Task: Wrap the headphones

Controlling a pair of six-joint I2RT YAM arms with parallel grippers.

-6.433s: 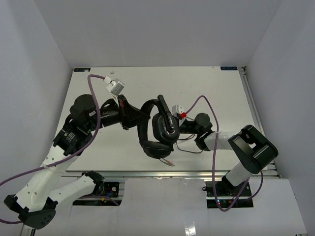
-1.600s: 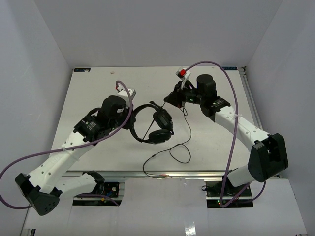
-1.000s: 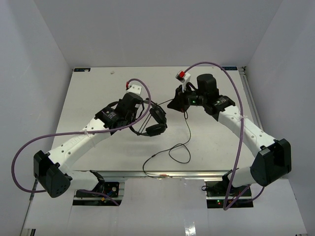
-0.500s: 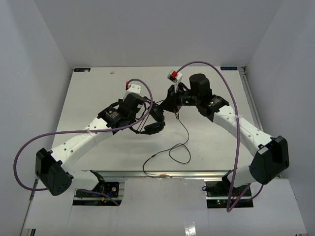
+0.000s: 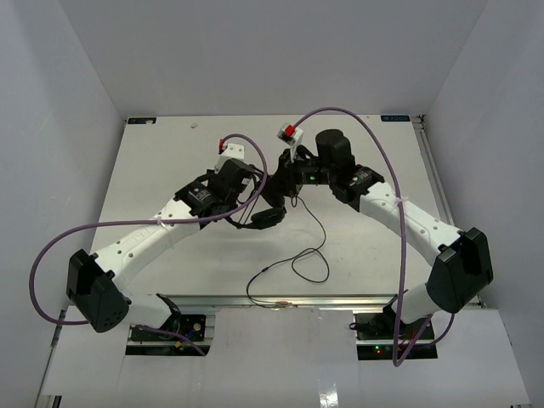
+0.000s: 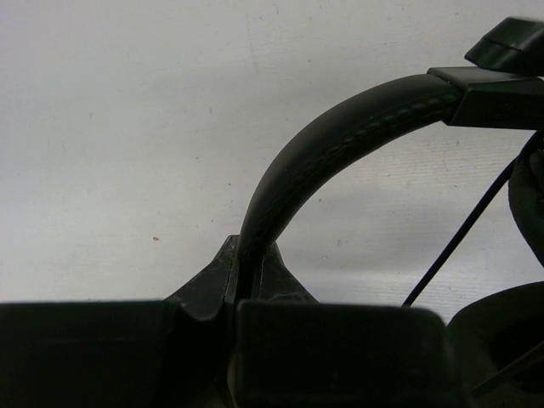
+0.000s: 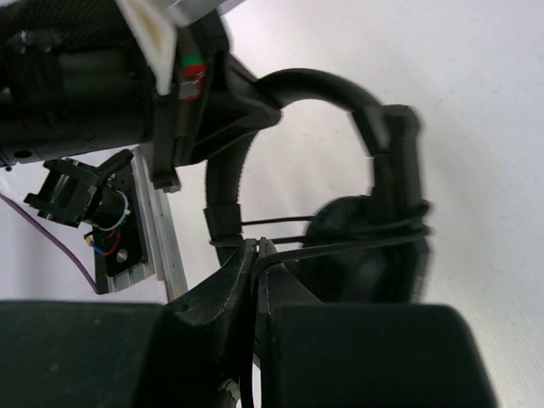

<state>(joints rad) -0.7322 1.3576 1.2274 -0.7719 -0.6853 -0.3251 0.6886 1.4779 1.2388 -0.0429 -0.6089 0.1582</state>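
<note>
Wrist views: left hand [image 6: 249,265] clamps the headphones [image 6: 340,119]; right hand [image 7: 255,255] pinches their cable [image 7: 340,246].

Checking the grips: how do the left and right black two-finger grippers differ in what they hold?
The left gripper clamps the thick, stitched black headband of the headphones; the right gripper pinches their thin dark cable. The jaws of both grippers nearly meet. Both are shut.
</note>
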